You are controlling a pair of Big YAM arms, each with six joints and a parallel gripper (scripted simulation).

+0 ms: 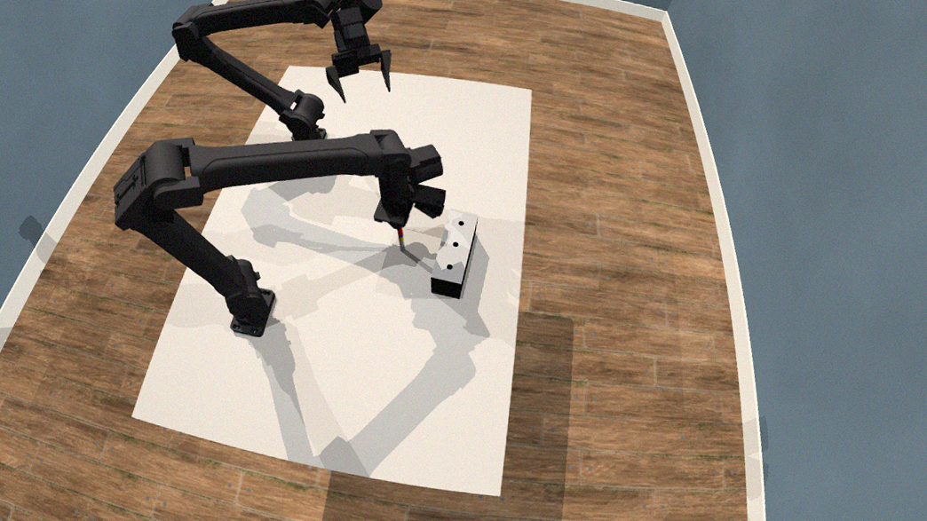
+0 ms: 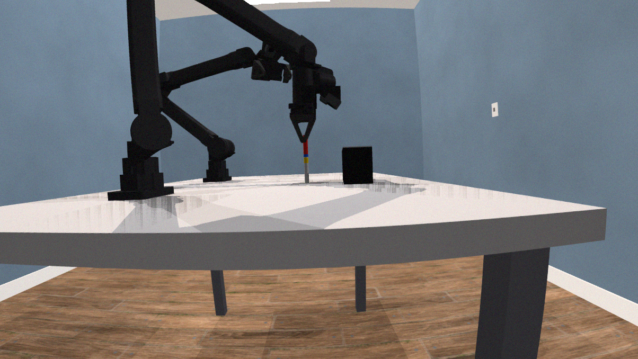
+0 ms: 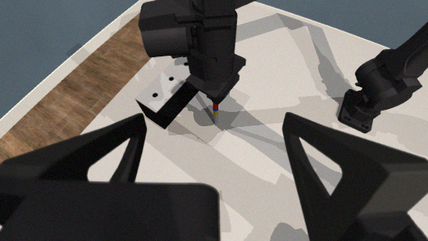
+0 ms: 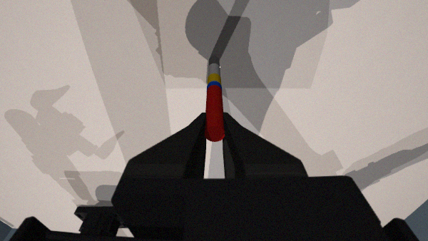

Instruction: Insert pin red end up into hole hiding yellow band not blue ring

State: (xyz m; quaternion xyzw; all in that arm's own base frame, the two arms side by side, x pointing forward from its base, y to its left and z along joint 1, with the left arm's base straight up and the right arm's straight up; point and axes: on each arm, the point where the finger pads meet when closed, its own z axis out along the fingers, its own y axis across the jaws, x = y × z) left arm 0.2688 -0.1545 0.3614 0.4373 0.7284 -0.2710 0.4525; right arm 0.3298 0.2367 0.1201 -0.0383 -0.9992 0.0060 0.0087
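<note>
The pin (image 1: pixel 400 238) (image 2: pixel 306 164) (image 3: pixel 215 108) (image 4: pixel 214 103) is slim and round, and stands practically upright with its foot at the white table top (image 1: pixel 365 400) (image 2: pixel 513 205) (image 3: pixel 250 167) (image 4: pixel 36 43). Its upper part is a long stretch of plain red; directly below comes a narrow blue ring, then a somewhat broader yellow band, and from there down it is pale grey. The red end points up, and both the ring and the band are in full view.

The right gripper (image 1: pixel 400 227) (image 2: pixel 303 141) (image 3: pixel 217 100) (image 4: pixel 214 120), on the near arm, is closed around the red part near the top, one finger on either side, leaving only the pin's thickness between them.

The pin is outside the block (image 1: pixel 455 256) (image 2: pixel 357 164) (image 3: pixel 164 87), a little to its left. That block has a light grey top and black sides, with three small dark holes in a row from near to far; their depths cannot be read.

At the far side, the left gripper (image 1: pixel 365 96) (image 2: pixel 272 73) (image 3: pixel 214 120) is spread wide above the table, holding nothing.
</note>
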